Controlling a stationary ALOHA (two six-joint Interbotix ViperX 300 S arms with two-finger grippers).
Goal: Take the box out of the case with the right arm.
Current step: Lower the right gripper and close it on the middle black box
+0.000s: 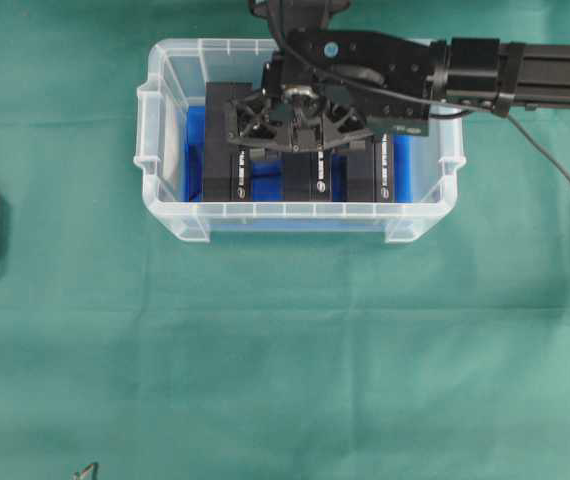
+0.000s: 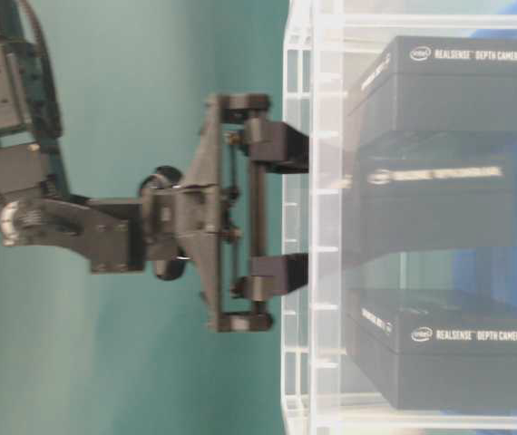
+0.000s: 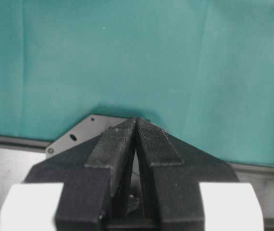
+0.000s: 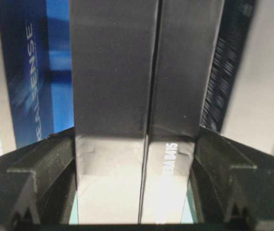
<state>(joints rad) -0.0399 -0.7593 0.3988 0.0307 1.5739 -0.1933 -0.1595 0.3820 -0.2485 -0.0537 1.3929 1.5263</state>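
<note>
R arm (image 1: 525,72) comes in from the right edge of the overhead view, forearm about level, wrist bent so the right gripper (image 1: 292,140) points straight down into the case (image 1: 170,205). In the table-level view (appears turned sideways) the gripper head (image 2: 272,210) sits at the case rim, both fingers (image 2: 277,145) reaching past the clear wall into the bin.

Right wrist cam: fingers (image 4: 45,168) sit either side of a dark box (image 4: 137,86), pads pressed on its two side faces, so it's clamped on the box, fairly wide grip. A seam runs down the box face; can't tell if that's one box or two side by side.

Box is inside the case, middle of a row of dark boxes w/ white print, lifted off the blue cloth (image 1: 195,150). Overhead: box (image 1: 303,178) long axis runs near-to-far in frame, parallel to the case's short sides; neighbours aligned the same way, close beside it.

Case sits on green table cloth (image 1: 285,350), upper centre, long side across the frame.

L gripper (image 3: 136,144): fingers pinched together, tips touching, nothing between them, above the green cloth and a black plate (image 3: 74,137).
</note>
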